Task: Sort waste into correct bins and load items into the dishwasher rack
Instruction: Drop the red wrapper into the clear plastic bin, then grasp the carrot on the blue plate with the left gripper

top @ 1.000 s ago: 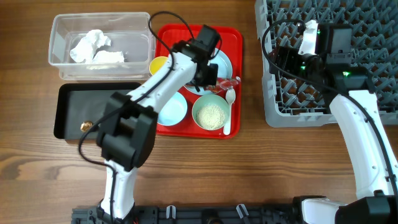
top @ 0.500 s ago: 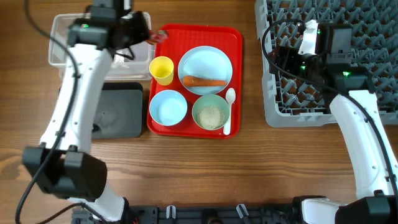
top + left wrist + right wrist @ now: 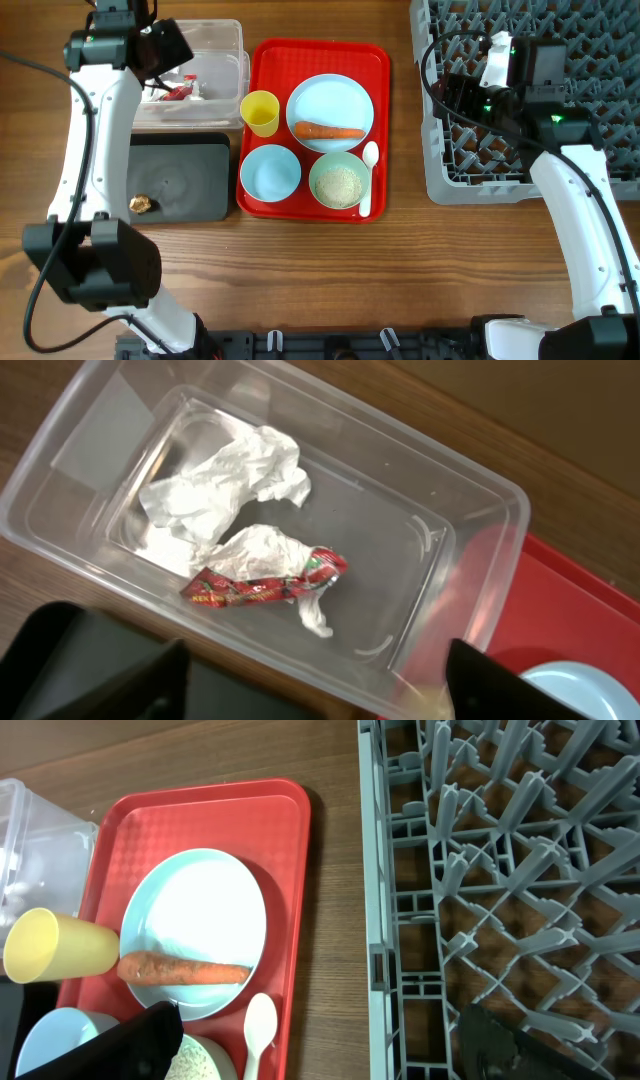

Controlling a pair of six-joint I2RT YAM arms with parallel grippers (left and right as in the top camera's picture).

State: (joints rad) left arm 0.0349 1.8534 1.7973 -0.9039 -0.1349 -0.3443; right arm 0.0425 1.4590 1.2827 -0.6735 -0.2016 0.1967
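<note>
My left gripper (image 3: 172, 48) hangs open and empty above the clear tub (image 3: 470, 530). Inside the tub a red wrapper (image 3: 262, 586) lies on crumpled white napkin (image 3: 225, 485). The black tray (image 3: 190, 180) holds a small brown scrap (image 3: 140, 203). On the red tray (image 3: 378, 60) stand a pale blue plate (image 3: 330, 98) bearing a carrot (image 3: 328, 130), a yellow cup (image 3: 260, 112), a pale blue bowl (image 3: 270, 172), a green bowl with rice (image 3: 337, 184) and a white spoon (image 3: 367, 180). My right gripper (image 3: 320, 1020) is open and empty over the grey rack's (image 3: 540, 150) left edge.
The red tray sits between the two bins on the left and the rack on the right. A strip of bare wood (image 3: 335, 900) separates the tray from the rack. My left arm (image 3: 85, 150) reaches along the table's left side.
My left gripper has swung from the plate on the red tray to the clear tub and opened; the red wrapper now lies in the tub. The right arm has not moved.
</note>
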